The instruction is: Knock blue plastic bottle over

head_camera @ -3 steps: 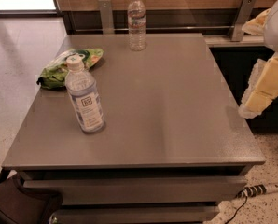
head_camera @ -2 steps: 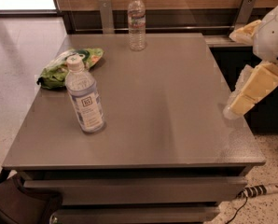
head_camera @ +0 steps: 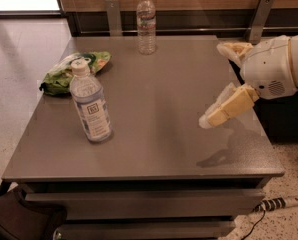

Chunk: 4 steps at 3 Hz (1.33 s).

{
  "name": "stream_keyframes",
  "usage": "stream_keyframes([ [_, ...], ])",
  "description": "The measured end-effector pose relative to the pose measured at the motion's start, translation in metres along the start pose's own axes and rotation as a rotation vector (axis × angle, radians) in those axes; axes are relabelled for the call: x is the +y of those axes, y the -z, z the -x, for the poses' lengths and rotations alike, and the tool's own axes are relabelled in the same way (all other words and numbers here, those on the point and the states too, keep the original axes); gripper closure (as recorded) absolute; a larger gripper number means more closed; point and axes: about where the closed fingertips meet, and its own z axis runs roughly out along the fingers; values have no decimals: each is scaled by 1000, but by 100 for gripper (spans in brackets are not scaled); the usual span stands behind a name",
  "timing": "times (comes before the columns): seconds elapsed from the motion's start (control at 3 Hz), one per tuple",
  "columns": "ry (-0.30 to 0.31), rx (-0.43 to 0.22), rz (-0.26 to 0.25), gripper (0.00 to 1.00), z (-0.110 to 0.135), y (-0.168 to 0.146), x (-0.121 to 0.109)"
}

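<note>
Camera view: one view, looking down across the bench (head_camera: 164, 149) from its front.
Blue bottle (head_camera: 91, 109): stands upright on the left half of the bench, toward the front. Its white cap is on and its label faces the camera.
Green snack bag (head_camera: 71, 71): lies just behind the blue bottle near the left edge. I cannot tell whether the two touch.
Slim bottle (head_camera: 146, 23): stands upright at the back edge, well apart from the blue bottle and not on the line between it and the hand.
Hand (head_camera: 211, 85): hangs over the right side of the bench. Its two fingers are spread wide with nothing between them, and the tips point left toward the middle.
Gap: a bare stretch of bench lies between the hand and the blue bottle, and nothing is touching.
Why held so: probably low and side-on because the job is a shove, not a grasp.
Progress: the blue bottle is not yet knocked over, so the approach looks to be the step in hand.
Next move calls for: a sweep left, meeting the blue bottle high on its body. A low push would likely only slide it.
Risk: once down, it may roll toward the left or front edge.
</note>
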Motion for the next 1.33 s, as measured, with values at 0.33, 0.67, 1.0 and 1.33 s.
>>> stream_keyframes([
  [0.33, -30, -168, 39, 0, 35, -18, 7],
  [0.67, -71, -230, 110, 0, 58, -32, 23],
  [1.0, -71, -230, 110, 0, 58, -32, 23],
  [1.33, -73, -253, 108, 0, 58, -46, 24],
])
